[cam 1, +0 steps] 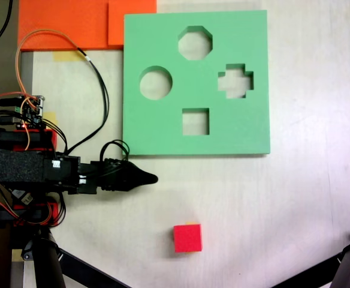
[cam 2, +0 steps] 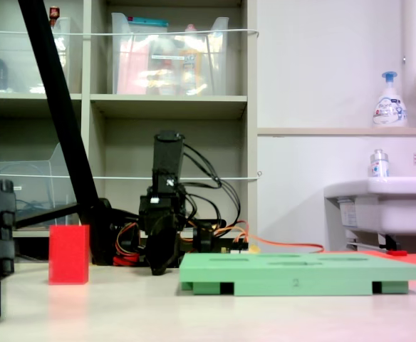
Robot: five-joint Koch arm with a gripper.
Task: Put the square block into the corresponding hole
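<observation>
The square block (cam 1: 187,238) is a small red foam cube lying on the pale table near the first exterior view's bottom centre; in the second exterior view the square block (cam 2: 69,254) stands at the left. The green foam board (cam 1: 163,135) lies above it, and the corresponding hole (cam 1: 195,122) is the square cutout in its lower middle. My gripper (cam 1: 150,178) points right, just below the board's lower left corner and up-left of the block, touching neither. Its black fingers come together in a point with nothing between them. The second exterior view shows the gripper (cam 2: 162,265) low over the table.
The board also has round (cam 1: 156,83), octagonal (cam 1: 195,43) and cross-shaped (cam 1: 235,81) cutouts. An orange foam sheet (cam 1: 61,24) lies at the first exterior view's top left. Loose cables (cam 1: 97,90) loop left of the board. Tripod legs (cam 1: 349,267) stand at the bottom corners.
</observation>
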